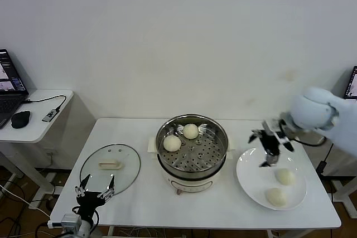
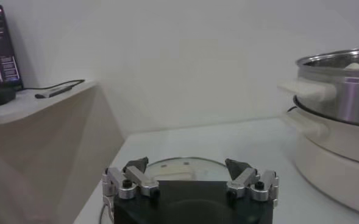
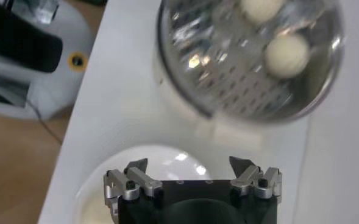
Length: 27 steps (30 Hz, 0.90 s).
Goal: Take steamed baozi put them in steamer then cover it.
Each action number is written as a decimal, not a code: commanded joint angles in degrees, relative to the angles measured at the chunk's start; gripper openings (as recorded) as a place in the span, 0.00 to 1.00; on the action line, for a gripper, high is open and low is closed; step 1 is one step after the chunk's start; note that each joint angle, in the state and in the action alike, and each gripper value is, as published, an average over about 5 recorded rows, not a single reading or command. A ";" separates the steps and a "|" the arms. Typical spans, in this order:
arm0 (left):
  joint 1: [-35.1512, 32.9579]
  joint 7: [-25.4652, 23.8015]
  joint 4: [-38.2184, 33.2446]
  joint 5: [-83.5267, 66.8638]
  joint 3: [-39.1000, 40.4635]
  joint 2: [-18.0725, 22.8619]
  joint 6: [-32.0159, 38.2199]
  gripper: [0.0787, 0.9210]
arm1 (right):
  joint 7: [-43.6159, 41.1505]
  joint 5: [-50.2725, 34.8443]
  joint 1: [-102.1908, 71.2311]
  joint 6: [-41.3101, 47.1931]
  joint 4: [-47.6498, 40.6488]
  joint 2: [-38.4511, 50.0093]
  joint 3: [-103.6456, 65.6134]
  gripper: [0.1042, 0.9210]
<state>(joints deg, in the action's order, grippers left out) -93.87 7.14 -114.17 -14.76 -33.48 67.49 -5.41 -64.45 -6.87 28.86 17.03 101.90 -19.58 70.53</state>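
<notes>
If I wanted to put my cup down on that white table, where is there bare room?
Bare tabletop lies at the front between the steamer and plate, and along the back edge behind the glass cover. The right end is crowded: the right gripper, open, hangs above the plate's two baozi. The left gripper, open, sits at the cover's front edge.

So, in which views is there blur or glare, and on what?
Head view: the right gripper over the plate is smeared by motion, the rest is sharp. Right wrist view: the steamer and its two baozi are blurred, with bright glare on the perforated tray; the fingers are sharp. Left wrist view: sharp, with soft even light and a mild sheen on the steamer wall.
</notes>
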 commanded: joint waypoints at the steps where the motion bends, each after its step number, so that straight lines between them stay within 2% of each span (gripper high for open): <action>1: -0.05 -0.03 -0.17 0.08 0.01 -0.02 0.01 0.88 | 0.34 10.83 -11.55 -4.23 1.38 9.75 -2.06 0.88; 16: -0.63 -0.01 -0.19 0.27 -0.55 0.25 0.03 0.88 | 3.30 12.16 -35.13 -4.12 -6.60 3.28 -19.79 0.88; 27: -0.76 0.03 0.13 0.42 -0.77 0.53 0.06 0.88 | 3.74 12.19 -39.75 -3.46 -9.48 -0.35 -23.70 0.88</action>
<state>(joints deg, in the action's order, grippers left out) -94.57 7.16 -114.04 -14.39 -34.18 67.97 -5.35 -61.17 4.28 -3.41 13.73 94.80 -17.90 52.25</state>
